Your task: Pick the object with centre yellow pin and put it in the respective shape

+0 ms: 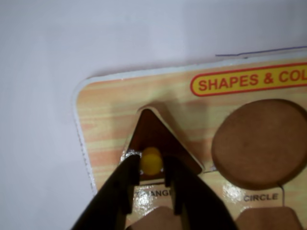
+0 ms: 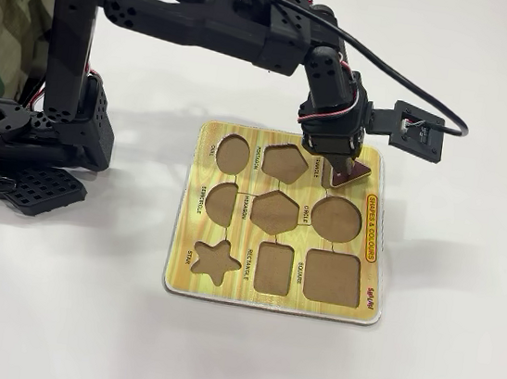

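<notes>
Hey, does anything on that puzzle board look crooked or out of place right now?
Only the dark maroon wooden triangle: it is held tilted just above its recess, one corner raised in the fixed view, with the gripper closed on its yellow knob.

A plain white table [image 2: 436, 363] carries everything. The yellow wood-grain puzzle board [image 2: 272, 297] lies flat on it near the middle, well clear of the table's right edge, its shaped brown recesses facing up. The black base of the arm [image 2: 31, 137] stands on the table by its left edge, apart from the board.
</notes>
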